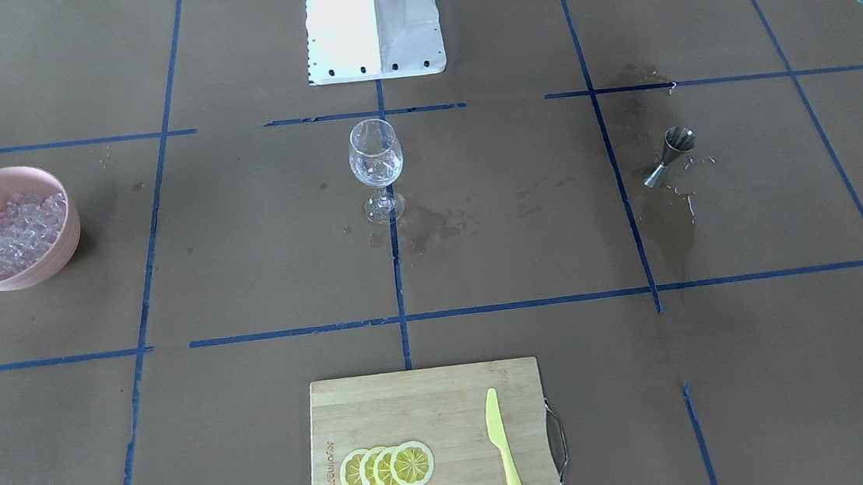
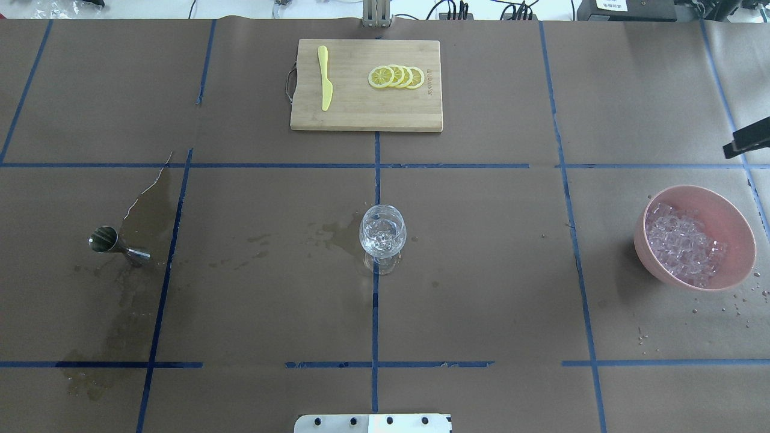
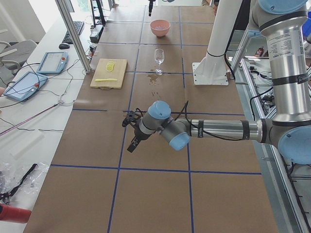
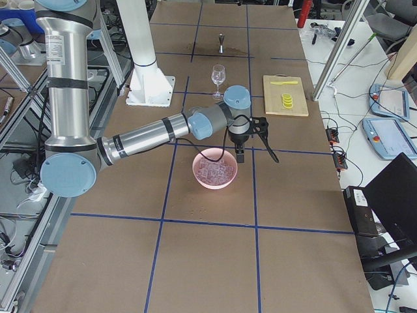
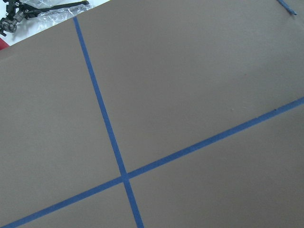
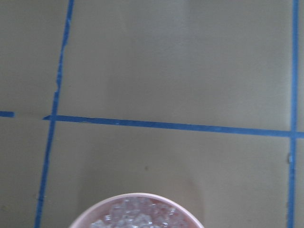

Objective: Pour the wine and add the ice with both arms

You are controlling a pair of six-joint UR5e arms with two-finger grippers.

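Note:
The ice [image 2: 683,243] is heaped in a pink bowl [image 2: 743,240], also in the front view [image 1: 13,232]. A clear wine glass [image 2: 382,231] stands at the table's middle, with glints in its bowl. The wine shows as dark wet patches beside the glass [image 2: 337,231] and around a steel jigger [image 2: 114,243]. My right gripper [image 4: 240,153] hangs just past the bowl's rim on the operators' side. My left gripper [image 3: 133,141] hovers over bare paper, well outside the jigger. Both grippers are open.
A bamboo cutting board [image 2: 361,114] with lemon slices [image 2: 397,77] and a yellow knife [image 2: 325,84] lies on the operators' side. The white pedestal [image 1: 373,25] stands at the robot's side. Water droplets [image 2: 722,307] dot the paper by the bowl.

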